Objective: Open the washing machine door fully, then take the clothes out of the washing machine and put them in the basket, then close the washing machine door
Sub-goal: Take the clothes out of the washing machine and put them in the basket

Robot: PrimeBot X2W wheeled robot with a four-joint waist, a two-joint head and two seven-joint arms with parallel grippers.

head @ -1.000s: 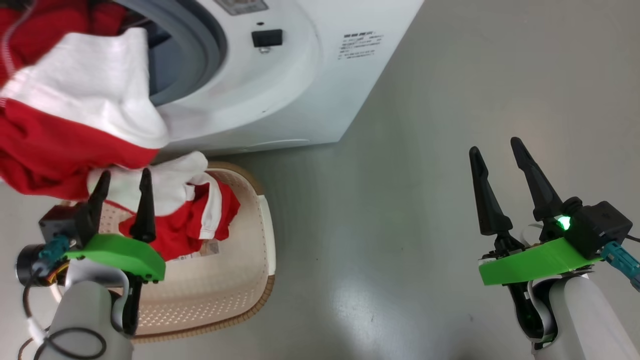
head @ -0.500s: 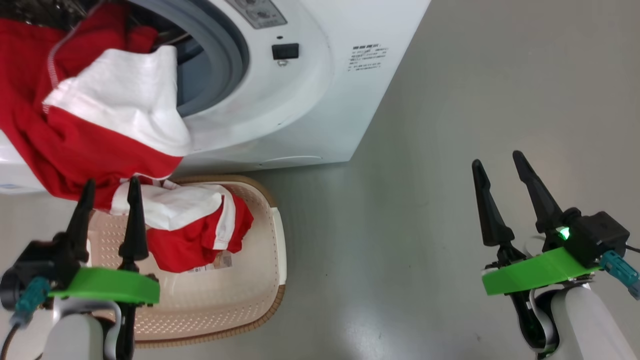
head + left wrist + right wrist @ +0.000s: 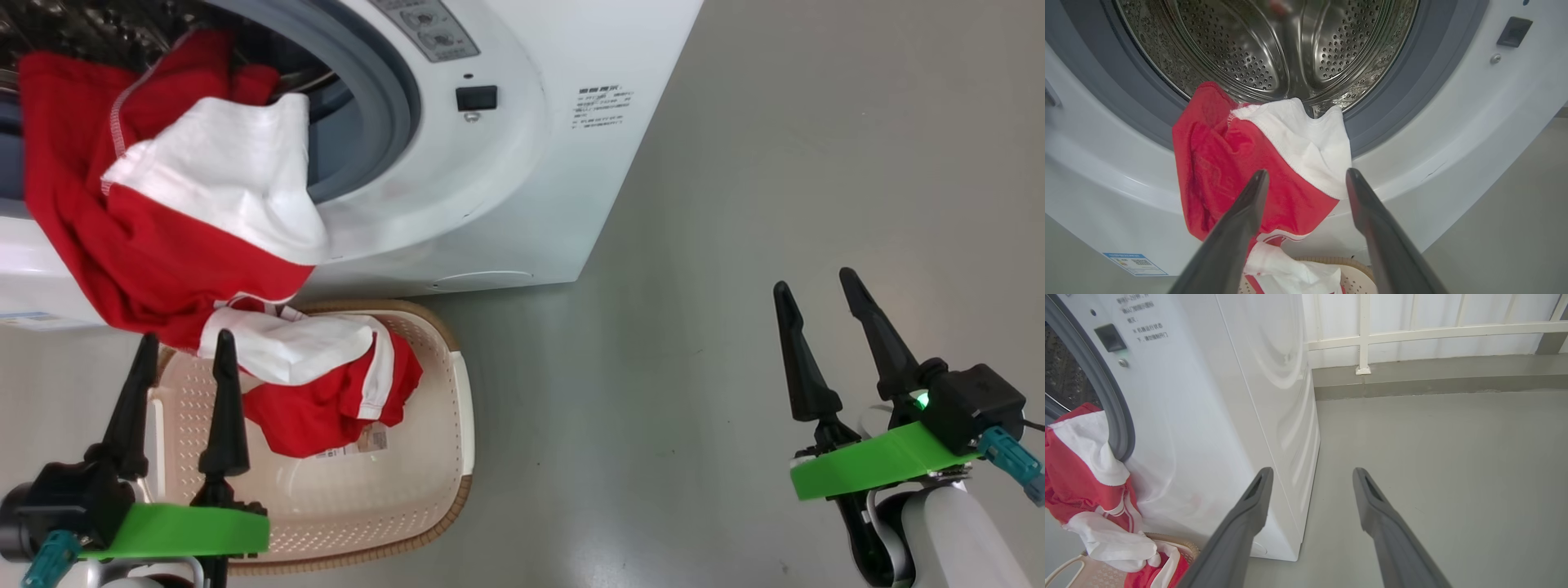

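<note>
One left claw (image 3: 186,336), one right claw (image 3: 815,279), one basket (image 3: 462,420)

grey floor (image 3: 735,204) — washing machine (image 3: 555,163) w/ basket (image 3: 457,425) just in front

White front-loading washing machine (image 3: 531,163), port open, perforated steel drum (image 3: 1274,49) exposed. Red clothes (image 3: 163,245) with white panels hang from the drum over the grey gasket (image 3: 400,114). Their lower folds lie in the cream perforated basket (image 3: 392,498), which stands on the floor (image 3: 735,204) just before the machine.
</note>
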